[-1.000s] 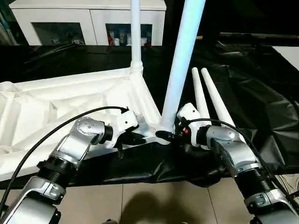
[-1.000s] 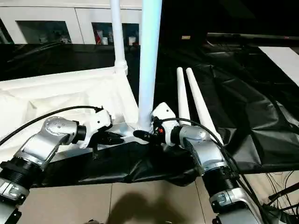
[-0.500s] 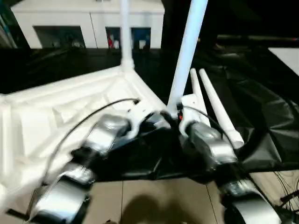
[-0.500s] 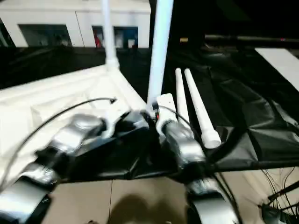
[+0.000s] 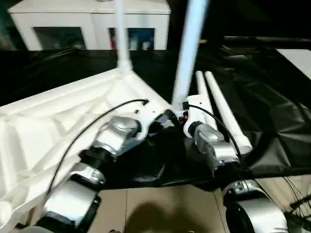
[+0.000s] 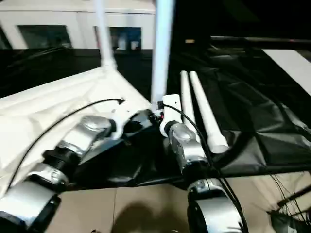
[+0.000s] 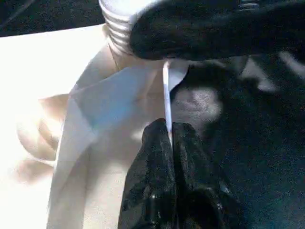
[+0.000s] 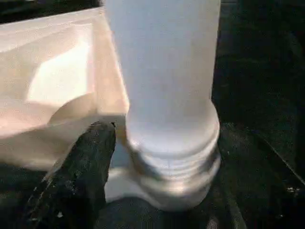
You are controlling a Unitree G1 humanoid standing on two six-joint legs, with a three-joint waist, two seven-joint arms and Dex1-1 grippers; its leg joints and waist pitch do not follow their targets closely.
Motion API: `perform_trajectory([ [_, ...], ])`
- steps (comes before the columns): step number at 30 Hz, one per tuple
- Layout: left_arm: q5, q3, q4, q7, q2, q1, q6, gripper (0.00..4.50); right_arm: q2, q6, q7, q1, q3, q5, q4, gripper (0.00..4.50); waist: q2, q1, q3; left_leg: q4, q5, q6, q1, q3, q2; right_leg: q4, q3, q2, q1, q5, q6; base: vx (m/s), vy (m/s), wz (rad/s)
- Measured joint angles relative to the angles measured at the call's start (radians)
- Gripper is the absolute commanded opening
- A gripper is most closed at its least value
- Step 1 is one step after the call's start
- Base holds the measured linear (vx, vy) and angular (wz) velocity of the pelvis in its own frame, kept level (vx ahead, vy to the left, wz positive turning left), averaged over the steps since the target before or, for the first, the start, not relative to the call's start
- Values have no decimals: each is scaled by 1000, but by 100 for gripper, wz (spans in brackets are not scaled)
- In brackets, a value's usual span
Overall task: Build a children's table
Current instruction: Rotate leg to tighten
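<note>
the near leg (image 5: 187, 58) stands upright in the near corner socket of the upturned tabletop (image 5: 43, 121), and its ribbed collar is not fully down: in the right wrist view threads show above the socket rim. that is the main risk, as i judge it. the right gripper (image 5: 187, 114) sits at the leg's base with one black finger (image 8: 81, 171) beside the collar and apart from it; whether its jaws grip the leg i cannot tell. if the leg is left half-seated it may lean or tip out once nothing steadies it, and it could knock the two loose legs (image 5: 218, 109) lying side by side on the black sheet (image 5: 272, 111) just right of the corner.

the left gripper (image 7: 169, 138) has its jaws pressed together on a thin white rib edge of the tabletop near the same corner. a pinch on so thin a flange looks likely to slip; if the tabletop shifts while the leg is being turned, the thread may cross or the corner may slide off the sheet's near edge toward the floor (image 5: 160, 208).

the tabletop lies underside up, white plastic with raised ribs and shallow panels, spreading left from the two grippers. a far leg (image 5: 121, 34) stands in the far corner socket, slim and upright. the near leg is a pale tapered tube, wider at the collar. behind stands a white cabinet (image 5: 63, 24) with glass doors, well apart from the work. two legs remain to be fitted.
</note>
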Motion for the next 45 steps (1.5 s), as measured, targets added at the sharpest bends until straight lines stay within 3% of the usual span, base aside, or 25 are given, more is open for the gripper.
perform_trajectory([
  [7,-19,-18,-158,-190,127,98,-43,0,-167,22,292,84,127,-26,-166,392,0,5,0,1,1,4,0,0,0,-4,0,0,-1,-2,1,0,0,0],
  [13,-40,-59,-264,-337,206,141,-47,0,-250,71,456,102,154,-8,-265,392,1,24,1,1,0,2,0,1,0,-4,0,0,-2,-3,0,0,0,0],
  [19,-42,-62,-297,-373,222,158,-39,0,-296,105,543,126,193,8,-320,392,1,24,1,1,0,2,0,1,0,-3,0,0,-2,-3,0,0,0,0],
  [32,-49,-62,-326,-391,234,171,-18,0,-272,114,536,137,193,0,-320,392,1,23,1,1,0,2,0,1,0,-3,0,0,-2,-3,0,0,0,0],
  [38,-48,-62,-339,-393,238,175,-10,0,-271,122,533,137,191,0,-320,320,1,22,1,1,0,2,0,1,0,-3,0,0,-2,-3,0,0,0,0],
  [45,-48,-62,-344,-400,242,176,-1,0,-265,122,526,137,190,0,-320,279,1,22,1,2,0,2,0,1,0,-3,0,0,-2,-3,0,0,0,0],
])
